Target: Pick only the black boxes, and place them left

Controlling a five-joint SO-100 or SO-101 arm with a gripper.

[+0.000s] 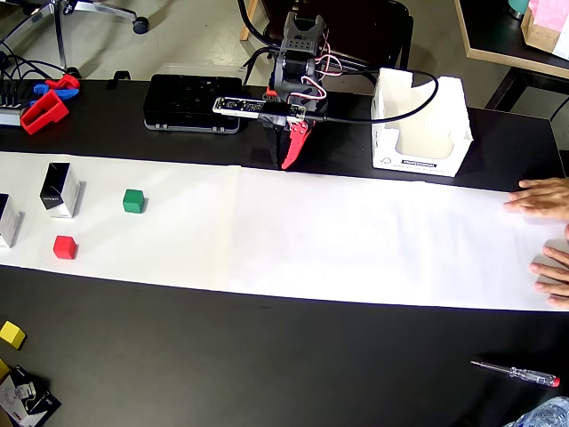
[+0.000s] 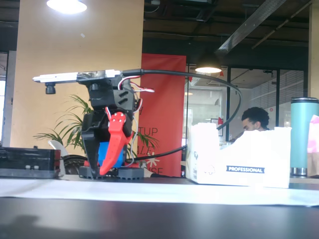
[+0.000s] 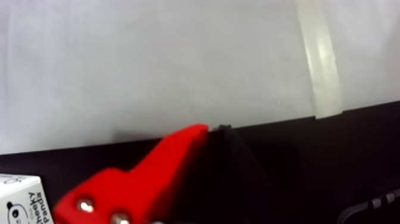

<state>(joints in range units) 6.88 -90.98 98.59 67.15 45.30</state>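
In the overhead view, one black box [image 1: 60, 189] with a pale side face stands on the white paper strip [image 1: 356, 240] at the far left. A second black box [image 1: 7, 220] is cut off by the left edge. My gripper [image 1: 286, 164] hangs at the back centre, far to the right of both boxes, tips pointing down at the paper's rear edge. The wrist view shows the red finger [image 3: 149, 173] closed against the black one, gripper [image 3: 213, 127] shut with nothing held. From the fixed view the gripper [image 2: 102, 173] sits just above the table.
A green cube [image 1: 133, 201] and a red cube [image 1: 64, 247] lie near the boxes, and a yellow cube [image 1: 11, 334] lies off the paper. Behind are a flat black case [image 1: 194, 102] and a white carton [image 1: 418, 124]. A person's hands [image 1: 544, 197] rest at right. A screwdriver [image 1: 516, 372] lies front right.
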